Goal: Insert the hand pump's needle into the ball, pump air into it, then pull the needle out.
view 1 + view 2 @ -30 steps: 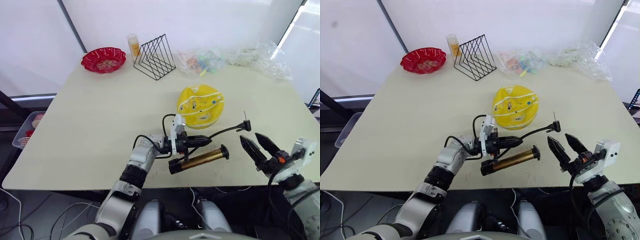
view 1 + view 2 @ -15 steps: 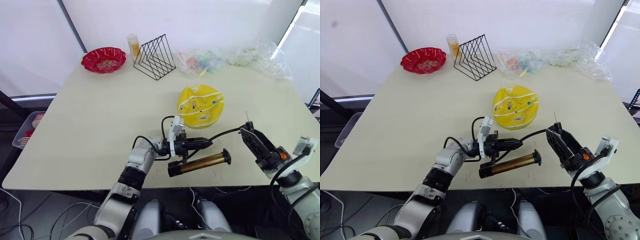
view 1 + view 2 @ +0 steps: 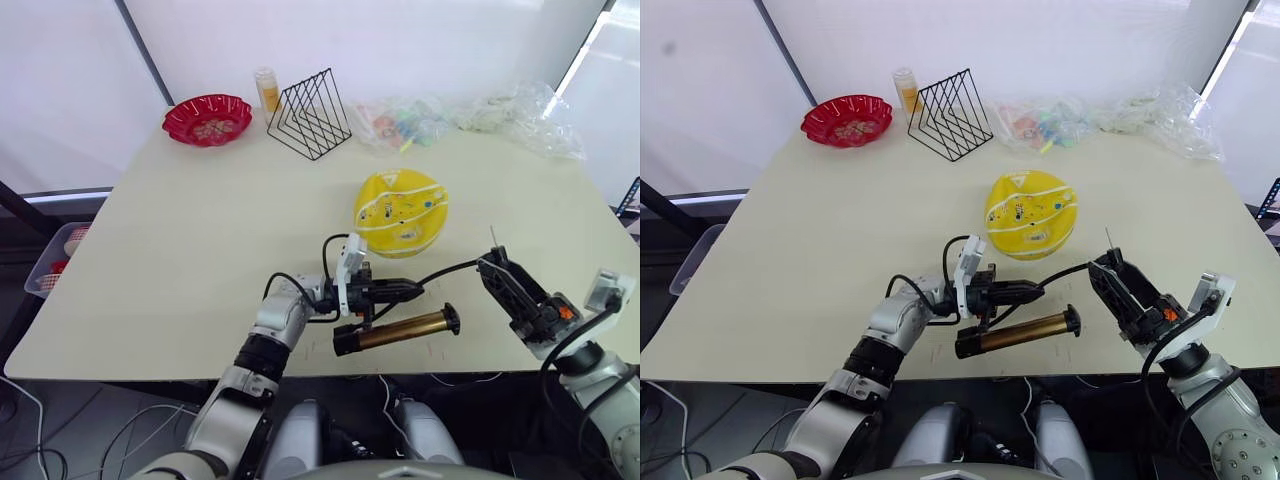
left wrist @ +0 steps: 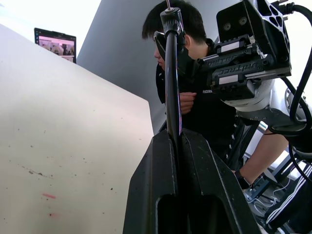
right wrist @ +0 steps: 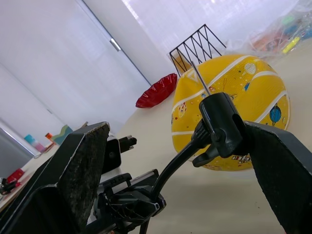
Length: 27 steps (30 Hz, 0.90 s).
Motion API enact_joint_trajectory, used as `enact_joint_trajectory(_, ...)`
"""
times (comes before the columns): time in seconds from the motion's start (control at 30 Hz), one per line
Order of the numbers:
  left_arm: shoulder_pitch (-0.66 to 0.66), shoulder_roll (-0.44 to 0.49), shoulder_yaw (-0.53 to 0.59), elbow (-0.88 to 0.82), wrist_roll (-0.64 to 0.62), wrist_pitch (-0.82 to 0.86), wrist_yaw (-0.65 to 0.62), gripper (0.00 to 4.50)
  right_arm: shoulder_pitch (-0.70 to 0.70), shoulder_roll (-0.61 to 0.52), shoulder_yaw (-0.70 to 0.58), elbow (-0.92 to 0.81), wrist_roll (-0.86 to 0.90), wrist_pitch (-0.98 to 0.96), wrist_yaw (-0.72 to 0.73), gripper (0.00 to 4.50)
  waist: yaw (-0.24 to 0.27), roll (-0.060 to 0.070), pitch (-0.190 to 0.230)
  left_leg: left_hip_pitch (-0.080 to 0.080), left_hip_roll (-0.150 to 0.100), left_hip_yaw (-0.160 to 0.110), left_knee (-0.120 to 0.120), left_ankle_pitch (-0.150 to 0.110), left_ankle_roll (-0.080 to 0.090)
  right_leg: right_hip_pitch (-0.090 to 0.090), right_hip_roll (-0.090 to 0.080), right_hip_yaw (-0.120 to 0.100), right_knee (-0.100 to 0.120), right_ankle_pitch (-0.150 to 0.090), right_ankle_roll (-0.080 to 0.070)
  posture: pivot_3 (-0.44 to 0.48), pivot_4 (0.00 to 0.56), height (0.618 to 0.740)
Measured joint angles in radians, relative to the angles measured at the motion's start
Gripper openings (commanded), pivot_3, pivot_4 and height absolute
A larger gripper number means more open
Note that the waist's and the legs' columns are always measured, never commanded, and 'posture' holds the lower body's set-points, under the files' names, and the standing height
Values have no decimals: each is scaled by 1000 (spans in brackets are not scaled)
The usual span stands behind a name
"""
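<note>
The yellow ball (image 3: pixel 401 212) rests on the table's middle right. In front of it lies the hand pump (image 3: pixel 398 329), a gold cylinder near the front edge. Its black hose (image 3: pixel 445 269) arcs right to a black fitting (image 5: pixel 219 124) tipped by the needle (image 5: pixel 200 77), which points up. My left gripper (image 3: pixel 410 288) is shut on the hose just above the pump body. My right gripper (image 3: pixel 490 265) is open with the fitting between its fingers, close against one finger (image 5: pixel 278 170) and well clear of the other. The needle stands a short way right of the ball, apart from it.
Along the table's far side stand a red bowl (image 3: pixel 207 118), a clear bottle (image 3: pixel 266 90) with yellow-orange contents, a black wire rack (image 3: pixel 310 113) and crumpled clear plastic bags (image 3: pixel 500 115). A person (image 4: pixel 195 97) in black stands beyond the table's right end.
My right gripper has moved up and left from open space to straddle the needle fitting, and its wrist has turned. The pump body has slid slightly left with the left gripper.
</note>
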Motion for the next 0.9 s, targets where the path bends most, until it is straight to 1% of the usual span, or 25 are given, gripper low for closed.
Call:
enact_joint_trajectory(0.03,1,2,0,0,1,-1,-1,0,1,0,0,1,1,0,1,3810,0,0,0,0,0,0,0,0,0,0,0,0,0,0,0,0,150,740)
enact_joint_trajectory(0.07,2,4,0,0,2,-2,-3,0,3,0,-1,3,3,0,5,3229,0,0,0,0,0,0,0,0,0,0,0,0,0,0,-1,0,150,740)
enact_joint_trajectory(0.1,4,3,0,0,6,-2,-3,0,8,-3,-1,3,6,0,11,2748,0,0,0,0,0,0,0,0,0,0,0,0,0,-1,-1,0,150,740)
enact_joint_trajectory(0.13,5,4,0,0,6,-2,-3,0,8,-3,-1,3,7,0,12,2386,0,0,0,0,0,0,0,0,0,0,0,0,0,-1,-1,0,150,740)
enact_joint_trajectory(0.17,6,3,0,0,8,-2,-3,0,11,-3,-1,3,7,0,17,1851,0,0,0,0,0,0,0,0,0,0,0,0,0,-1,-1,0,150,740)
enact_joint_trajectory(0.2,6,3,0,0,10,-3,-3,0,13,-3,-1,3,8,1,19,1460,0,0,0,0,0,0,0,0,0,0,0,0,0,-1,-1,0,150,740)
enact_joint_trajectory(0.27,7,3,0,1,12,-4,-5,0,16,-3,-1,3,7,1,22,393,0,0,0,0,0,0,0,0,0,0,0,0,0,-1,-1,0,150,740)
enact_joint_trajectory(0.3,7,3,-1,1,12,-5,-5,0,16,-3,0,3,7,0,24,301,0,0,0,0,0,0,0,0,0,0,0,0,0,-1,-1,0,150,740)
enact_joint_trajectory(0.57,8,4,-2,10,25,-27,-6,0,25,-3,0,3,1,0,33,301,0,0,0,0,0,0,0,0,0,0,0,0,0,-1,-1,0,150,740)
enact_joint_trajectory(0.6,7,4,-1,18,32,-38,-5,596,28,-7,1,3,-10,0,39,301,0,0,0,0,0,0,0,0,0,0,0,0,0,-1,-1,0,150,740)
enact_joint_trajectory(0.63,7,4,-1,28,37,-46,-1,750,29,-15,1,3,-29,-1,43,301,0,0,0,0,0,0,0,0,0,0,0,0,0,-1,-1,0,150,740)
enact_joint_trajectory(0.67,4,5,0,36,44,-55,3,1256,29,-17,1,3,-43,-3,43,301,0,0,0,0,0,0,0,0,0,0,0,0,0,-1,-1,0,150,740)
enact_joint_trajectory(0.7,-3,7,0,50,54,-66,7,1533,28,-20,1,3,-63,-6,43,301,0,0,0,0,0,0,0,0,0,0,0,0,0,-1,0,0,150,740)
enact_joint_trajectory(0.73,-7,8,1,57,59,-75,9,1905,27,-21,1,4,-74,-9,42,301,1,0,0,0,0,0,0,0,0,0,0,0,0,-2,1,0,150,740)
enact_joint_trajectory(0.83,-29,10,12,94,81,-128,32,3426,10,-21,1,14,-148,-32,35,301,1,0,0,0,0,0,0,0,0,0,0,0,0,-2,2,0,150,740)
enact_joint_trajectory(0.9,-34,10,17,102,90,-151,40,4165,3,-22,4,18,-198,-51,35,301,1,0,0,0,0,0,0,0,0,0,0,0,0,-2,2,0,150,740)
